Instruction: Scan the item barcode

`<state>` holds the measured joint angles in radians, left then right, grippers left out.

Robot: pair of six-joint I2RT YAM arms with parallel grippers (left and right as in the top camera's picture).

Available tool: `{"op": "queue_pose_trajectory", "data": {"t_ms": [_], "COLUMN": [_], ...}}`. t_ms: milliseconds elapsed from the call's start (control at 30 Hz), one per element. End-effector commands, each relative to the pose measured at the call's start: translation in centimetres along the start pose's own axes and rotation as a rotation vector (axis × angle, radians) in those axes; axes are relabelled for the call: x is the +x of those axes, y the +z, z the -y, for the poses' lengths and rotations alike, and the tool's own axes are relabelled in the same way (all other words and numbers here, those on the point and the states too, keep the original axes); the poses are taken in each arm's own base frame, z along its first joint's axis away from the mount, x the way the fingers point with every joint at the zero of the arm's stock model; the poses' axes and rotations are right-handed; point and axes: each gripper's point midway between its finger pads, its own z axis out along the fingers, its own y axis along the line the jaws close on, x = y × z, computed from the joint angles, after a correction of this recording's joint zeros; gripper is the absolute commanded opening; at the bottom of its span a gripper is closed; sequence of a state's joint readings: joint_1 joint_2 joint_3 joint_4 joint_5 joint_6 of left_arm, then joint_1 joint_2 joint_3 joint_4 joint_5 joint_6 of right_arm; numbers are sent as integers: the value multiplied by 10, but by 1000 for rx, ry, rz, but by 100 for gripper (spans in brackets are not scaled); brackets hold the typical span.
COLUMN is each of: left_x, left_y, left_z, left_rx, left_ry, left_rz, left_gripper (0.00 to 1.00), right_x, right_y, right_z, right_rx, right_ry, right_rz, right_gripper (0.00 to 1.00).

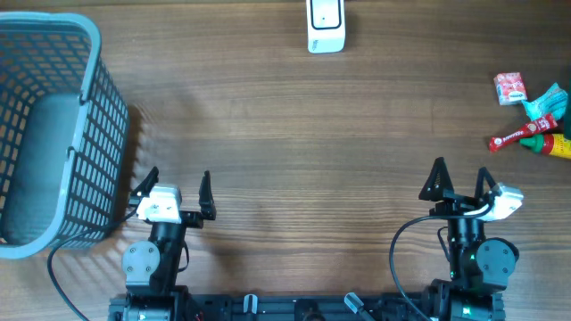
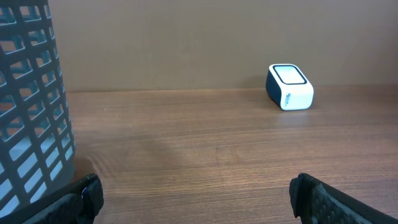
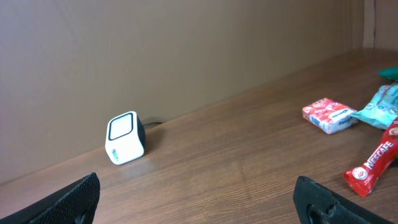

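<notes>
At the far edge of the table (image 1: 294,134), a little right of centre, a small white scanner (image 1: 326,25) with a dark body stands alone. In the right wrist view its window tilts up and towards the near side.

On the left side sits a grey-blue plastic basket (image 1: 100,98) with lattice walls. It reaches from the far left corner down towards the near edge, and nothing shows inside it.

The goods to be scanned lie in a small cluster at the right edge of the table, well apart from the scanner and from both arms. A pink packet (image 1: 510,88) lies farthest. Just nearer and to its right is a teal pouch (image 1: 546,102). A red coffee stick (image 1: 522,134) lies at a slant below the pouch. Beside the stick, at the frame's edge, is a small bottle (image 1: 555,145) in green, yellow and red. Whether these pieces touch each other I cannot tell.

Near the front edge, the left gripper (image 1: 177,178) hangs just right of the basket. Its two fingers are spread wide apart with nothing between them.

The right gripper (image 1: 460,171) stands on the right side of the table, nearer than the cluster and a little to its left. It is likewise spread wide and holds nothing. Both grippers point towards the far side, above bare wood.
</notes>
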<state>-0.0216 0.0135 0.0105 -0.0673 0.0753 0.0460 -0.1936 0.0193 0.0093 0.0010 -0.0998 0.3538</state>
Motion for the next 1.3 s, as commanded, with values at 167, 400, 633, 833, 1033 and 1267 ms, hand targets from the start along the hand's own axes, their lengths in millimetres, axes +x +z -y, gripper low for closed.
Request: {"op": "queue_pose_trajectory", "data": {"t_ms": [167,400,633,833,1033,1267], "left_x": [2,2,2,2,2,2], "left_y": [0,0,0,0,0,0], "left_z": [0,0,0,0,0,0], "left_rx": [-3,-3,-3,-4,-3,-3], "left_ry": [-9,-9,-9,-9,-9,-9], "left_rz": [-2,-2,-2,-2,-2,-2], "left_gripper": [100,100,100,100,100,100], "right_x": [-3,-3,-1,0,0,3], "right_y": [-1,-1,-1,-1,-1,-1], "right_z": [-2,-11,-7,-6,-6,-18], "right_rx": [-14,-62,-40,-39,-39,-89], "right_ry": [-165,-254,-250,-248,-249,-249], "right_rz": [15,19,7,6,6,-3], "right_gripper": [100,100,100,100,100,100]}}
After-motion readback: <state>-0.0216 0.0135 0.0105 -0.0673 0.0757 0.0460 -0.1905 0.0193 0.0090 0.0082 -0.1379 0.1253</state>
